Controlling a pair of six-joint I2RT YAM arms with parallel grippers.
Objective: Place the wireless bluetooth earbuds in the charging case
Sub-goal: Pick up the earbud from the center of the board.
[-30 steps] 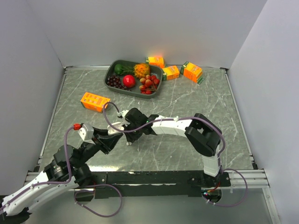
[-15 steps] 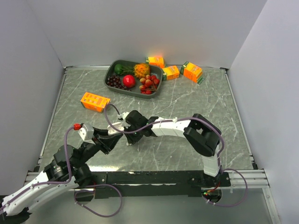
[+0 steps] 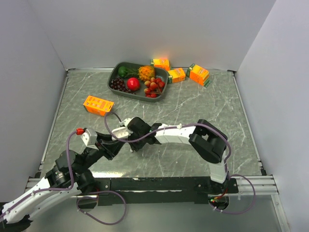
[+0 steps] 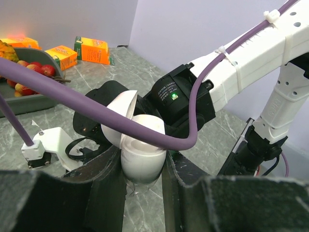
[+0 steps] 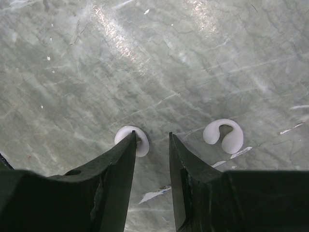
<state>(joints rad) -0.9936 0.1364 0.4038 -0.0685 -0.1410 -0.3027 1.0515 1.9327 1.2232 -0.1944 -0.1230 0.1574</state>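
Two earbuds (image 5: 232,141) flat on table (image 5: 193,58) (C-shaped one opens down-frame); right fingers (image 5: 175,145) part-open, empty; left fingers (image 4: 108,179) clamp case (image 4: 142,162).

Jaws parted over marble table (image 5: 72,58); one earbud (image 5: 142,146) half hidden behind jaw tip; second earbud (image 5: 225,137) lying apart.

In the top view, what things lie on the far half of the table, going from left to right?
From left: lone orange carton → tray of fruit → two orange cartons beside the tray → rightmost orange carton.
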